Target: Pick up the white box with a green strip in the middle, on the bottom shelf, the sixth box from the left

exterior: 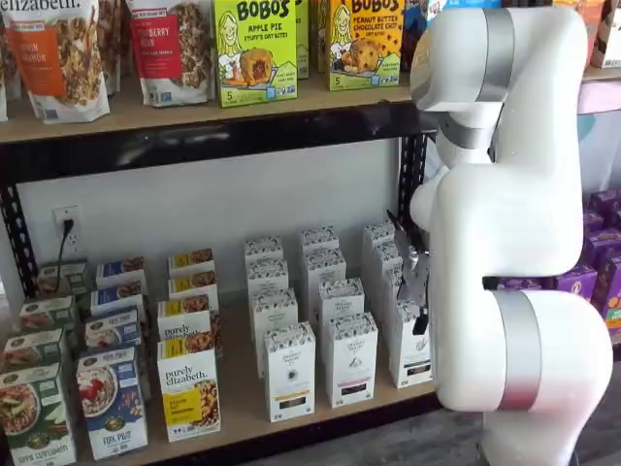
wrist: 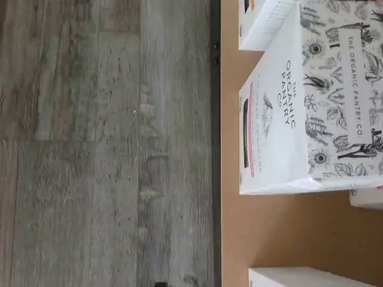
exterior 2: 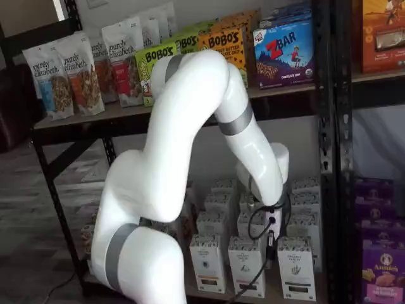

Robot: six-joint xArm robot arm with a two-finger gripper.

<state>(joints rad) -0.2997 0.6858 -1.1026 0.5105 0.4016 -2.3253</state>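
Observation:
The white box [exterior: 411, 357] stands at the front of the rightmost row of white cartons on the bottom shelf [exterior: 243, 403], half hidden by my arm; it also shows in a shelf view [exterior 2: 296, 267]. My gripper [exterior: 419, 322] hangs in front of this box, black fingers pointing down, and it shows in both shelf views [exterior 2: 271, 248]. The fingers show side-on, with no gap to read and no box in them. The wrist view shows a white Organic Pantry carton [wrist: 281, 131] with a dark pink-edged strip; I cannot tell which carton it is.
Two more rows of like white cartons [exterior: 349, 359] stand left of the target. Purely Elizabeth boxes [exterior: 186, 388] and other cartons fill the shelf's left. A black upright [exterior 2: 326, 190] stands right of the target. The wrist view shows the shelf's front rail [wrist: 215, 179] and wood floor [wrist: 108, 149].

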